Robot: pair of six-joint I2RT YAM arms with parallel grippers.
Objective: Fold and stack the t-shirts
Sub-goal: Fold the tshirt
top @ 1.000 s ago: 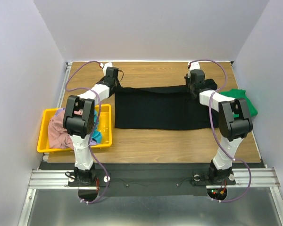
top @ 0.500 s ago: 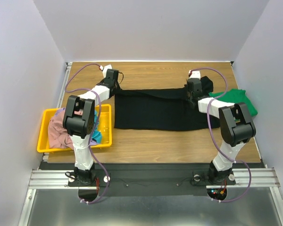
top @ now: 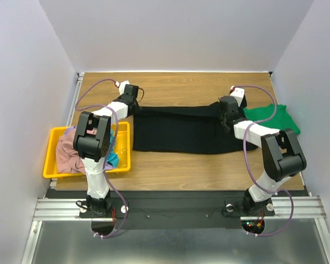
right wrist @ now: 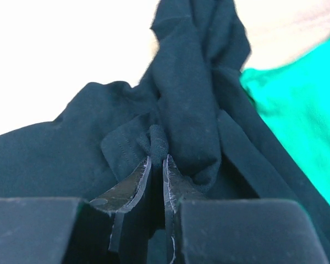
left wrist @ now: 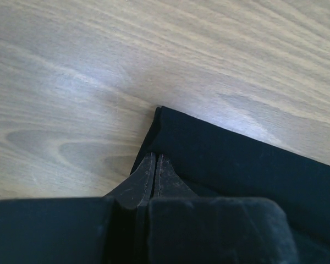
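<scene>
Beside the yellow bin [top: 50, 165], the left gripper [left wrist: 155, 160] is clamped on the black t-shirt's [top: 176, 129] far left corner. The shirt lies spread across the table [top: 209, 165]; the right gripper [right wrist: 157, 165] pinches its bunched far right end, beside the green t-shirt [top: 276, 118]

Table [top: 209, 165]: wood grain, smooth, low sheen. Black t-shirt [top: 176, 129]: soft matt knit cloth, stitched hem. Green t-shirt [top: 275, 116]: same cloth, matt. Yellow bin [top: 50, 162]: smooth plastic, slight gloss. My left gripper [left wrist: 155, 159] and right gripper [right wrist: 157, 162]: matt black, edges scuffed. My arm links [top: 116, 104]: glossy white plastic. Base rail [top: 176, 208]: bare brushed metal.
</scene>
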